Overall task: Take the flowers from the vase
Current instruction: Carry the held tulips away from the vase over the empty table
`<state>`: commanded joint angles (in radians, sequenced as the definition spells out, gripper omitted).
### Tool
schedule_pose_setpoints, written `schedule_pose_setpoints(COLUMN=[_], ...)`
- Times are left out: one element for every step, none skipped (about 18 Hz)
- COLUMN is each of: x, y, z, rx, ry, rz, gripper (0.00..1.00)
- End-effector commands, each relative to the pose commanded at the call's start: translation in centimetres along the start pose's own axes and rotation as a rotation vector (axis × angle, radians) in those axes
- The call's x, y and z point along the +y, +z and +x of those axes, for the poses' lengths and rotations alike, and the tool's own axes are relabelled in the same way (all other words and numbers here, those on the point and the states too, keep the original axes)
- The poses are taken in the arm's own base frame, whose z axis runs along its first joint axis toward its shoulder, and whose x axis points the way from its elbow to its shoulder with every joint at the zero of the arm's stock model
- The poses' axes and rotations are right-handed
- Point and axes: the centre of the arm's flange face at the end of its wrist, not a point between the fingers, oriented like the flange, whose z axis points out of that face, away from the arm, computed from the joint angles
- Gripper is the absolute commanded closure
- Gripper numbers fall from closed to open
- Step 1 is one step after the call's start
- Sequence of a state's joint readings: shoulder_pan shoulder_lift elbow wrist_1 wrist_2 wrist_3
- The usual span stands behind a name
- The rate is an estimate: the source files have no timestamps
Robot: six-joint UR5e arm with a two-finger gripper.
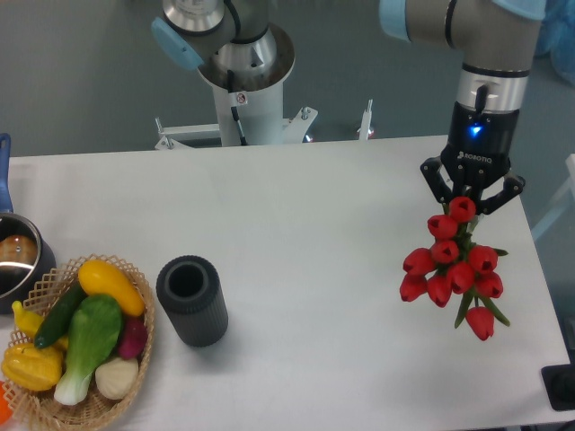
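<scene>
The flowers (454, 269), a bunch of red tulip buds with green stems, hang at the right side of the table, held above its surface. My gripper (471, 208) is directly over them and shut on the top of the bunch, with the stems between the fingers. The vase (191, 301), a dark grey ribbed cylinder, stands upright at the lower left of the table with its round mouth empty. It is far to the left of the gripper and the flowers.
A wicker basket (144, 310) with yellow and green toy vegetables sits at the lower left, beside the vase. A steel pot (18, 260) with a blue handle stands at the left edge. The arm's base (243, 81) is at the back.
</scene>
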<state>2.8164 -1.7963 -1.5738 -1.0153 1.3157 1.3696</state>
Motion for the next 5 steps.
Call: schedule_pose_setpoints(x=[0.27, 0.08, -0.06, 0.06, 0.14], y=[0.27, 0.34, 0.4, 0.44, 0.71], z=[0.25, 0.47, 0.58, 0.63, 0.74], rx=[0.019, 0.032, 0.035, 0.036, 0.038], ry=[0.005, 0.018, 0.02, 0.021, 0.022], rz=[-0.037, -0.059, -0.061, -0.081, -0.089], gripper=[1.0, 1.0, 1.0, 1.0, 1.0])
